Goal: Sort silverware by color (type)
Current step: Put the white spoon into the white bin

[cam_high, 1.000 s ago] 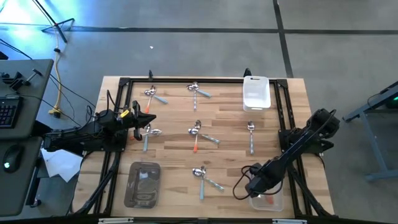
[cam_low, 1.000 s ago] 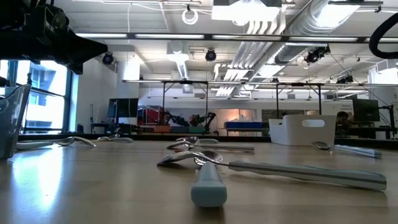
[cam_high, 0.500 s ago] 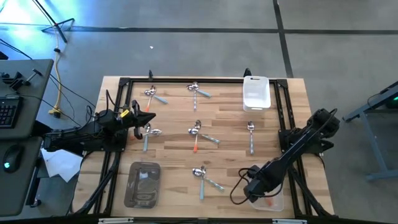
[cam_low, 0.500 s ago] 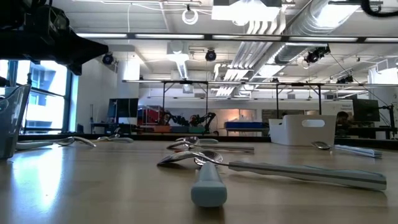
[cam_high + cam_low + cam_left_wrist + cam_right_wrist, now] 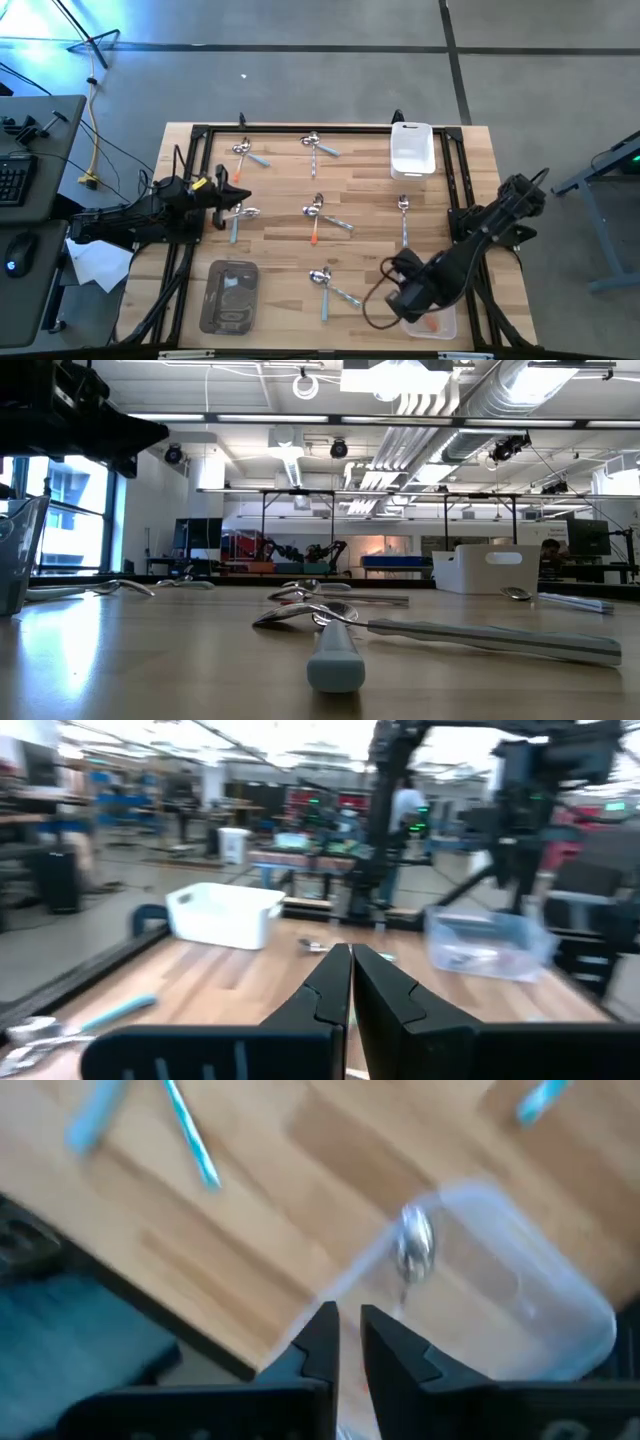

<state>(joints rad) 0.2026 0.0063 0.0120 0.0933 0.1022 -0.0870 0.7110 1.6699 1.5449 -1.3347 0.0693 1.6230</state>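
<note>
- Two arms are out over the table (image 5: 280, 200), and only the right one has moved in the last second
- Its right gripper (image 5: 345, 1335) has lifted from the clear tub (image 5: 520, 1300) at the near right corner, where a second ago it was down at the tub's inner edge; the fingers are nearly together and hold nothing
- An orange-handled spoon (image 5: 430, 322) lies inside that tub, so I judge one piece has just been dropped off
- At the left edge the left gripper (image 5: 350, 982) waits, fingers closed and empty, just above a blue-handled spoon (image 5: 236, 222), unchanged
- Most spoons are unsorted: the crossed pair at the table's middle (image 5: 318, 212), others toward the far edge (image 5: 318, 146) and the near edge (image 5: 328, 285)
</note>
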